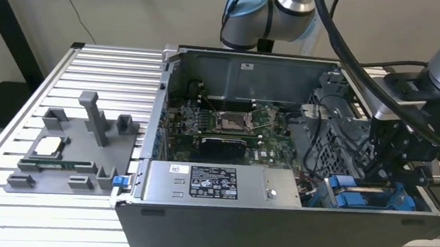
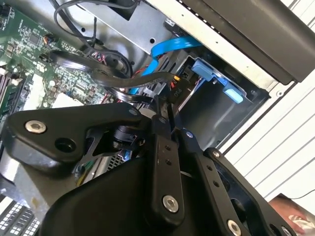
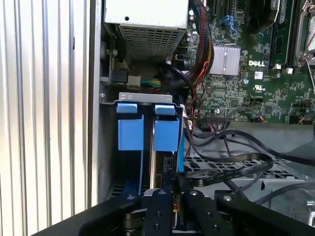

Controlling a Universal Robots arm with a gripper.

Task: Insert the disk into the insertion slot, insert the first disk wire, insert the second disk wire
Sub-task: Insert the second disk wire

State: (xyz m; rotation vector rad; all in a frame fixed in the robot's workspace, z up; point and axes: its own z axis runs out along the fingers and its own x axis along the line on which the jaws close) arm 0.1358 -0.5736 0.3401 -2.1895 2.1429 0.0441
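Note:
The disk sits upright in the insertion slot at the case's front corner, on the exterior view's right. Its bright blue carrier (image 1: 364, 197) (image 3: 165, 129) shows. A second blue carrier (image 3: 130, 129) stands beside it. My gripper (image 1: 381, 174) (image 2: 169, 105) (image 3: 170, 184) reaches down into that corner, just over the disk's edge. It is shut on a black wire connector (image 2: 175, 90) with a flat black cable (image 2: 118, 77) trailing back toward the motherboard. A blue flat wire (image 2: 167, 49) runs along the drive bay wall.
The open computer case (image 1: 275, 228) lies on a slatted aluminium table (image 1: 91, 60). A grey power-supply box (image 1: 215, 183) sits beside the drive bay and the motherboard (image 1: 228, 124) behind it. Black cable loops (image 3: 231, 164) crowd the bay. A grey fixture with parts (image 1: 68, 153) stands on the exterior view's left.

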